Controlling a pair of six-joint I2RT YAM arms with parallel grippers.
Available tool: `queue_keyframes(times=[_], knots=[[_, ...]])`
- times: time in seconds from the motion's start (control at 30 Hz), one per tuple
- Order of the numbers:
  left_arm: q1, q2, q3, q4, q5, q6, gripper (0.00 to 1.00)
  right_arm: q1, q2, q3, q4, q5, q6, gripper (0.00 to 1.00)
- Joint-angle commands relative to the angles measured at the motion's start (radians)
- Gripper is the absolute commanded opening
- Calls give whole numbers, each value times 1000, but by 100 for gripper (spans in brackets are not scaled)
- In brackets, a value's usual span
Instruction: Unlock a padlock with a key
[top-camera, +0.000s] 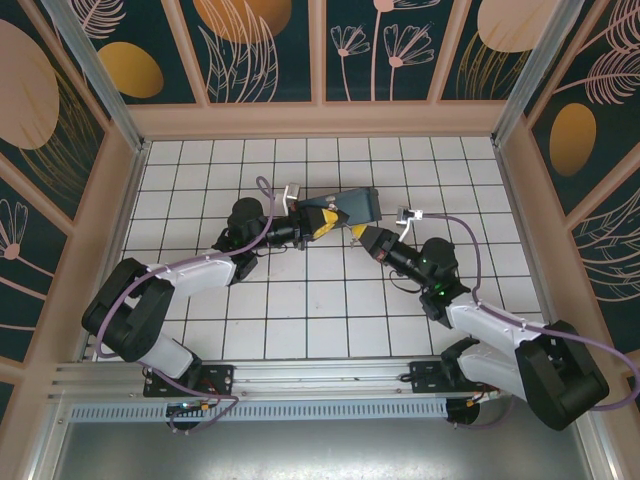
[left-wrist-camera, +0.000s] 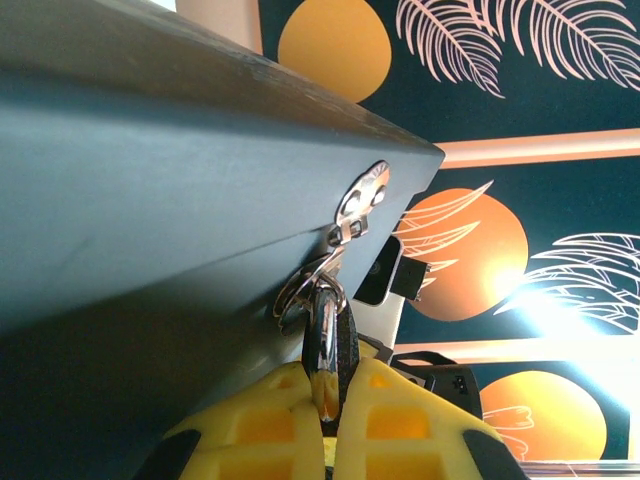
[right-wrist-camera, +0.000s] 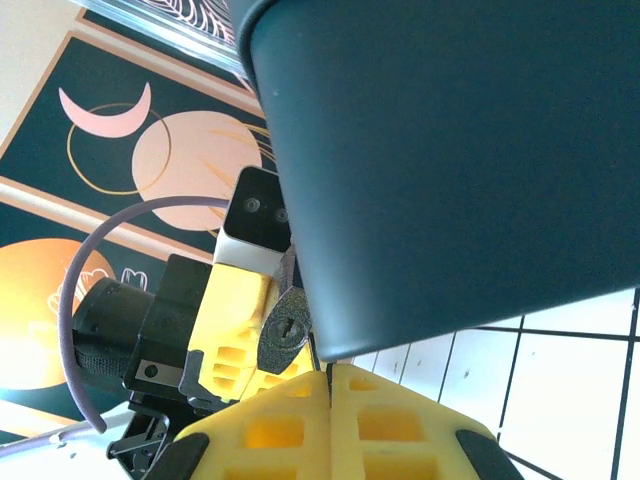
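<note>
Floor (top-camera: 300, 310) is white tile, closed in on the left, back and right by low wooden walls (top-camera: 320, 120) with leaf-and-disc panels above them, and a metal rail (top-camera: 300, 375) runs along the near edge where both arms are bolted. A dark blue-grey box (top-camera: 350, 203) sits just back of the middle, skewed to the tile grid. Bare tile lies on every side of it, with the widest stretches at the left and between the box and the rail. Both arms reach in and meet at the box's near edge. The left gripper (top-camera: 322, 222) and right gripper (top-camera: 360, 237) point tip to tip, close but apart, so the only crowded spot is that gap. The padlock (right-wrist-camera: 283, 336) is small and dark. Seen from the right wrist it shows a rounded face with a slot keyhole, right beside the box's lower corner. From the left wrist its shackle looks bright metal. Its thin shackle passes through a ring that hangs from a silver hasp (left-wrist-camera: 362, 192) on the box edge. The left gripper's yellow fingers (left-wrist-camera: 270, 425) are pinched on the padlock's shackle and hold it out from the box. The right gripper's fingers (right-wrist-camera: 270, 435) are pressed together, their tips just under the box corner and facing the keyhole. Whether a key sits between them I cannot tell.
</note>
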Motion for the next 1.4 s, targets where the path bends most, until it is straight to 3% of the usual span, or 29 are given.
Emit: queue_keyframes(times=[0.0, 1.37], knots=[[16, -21, 33, 68, 15, 37, 0, 6, -41, 26, 8, 5, -19, 0], [19, -60, 29, 28, 10, 68, 0, 6, -23, 47, 42, 5, -19, 0]])
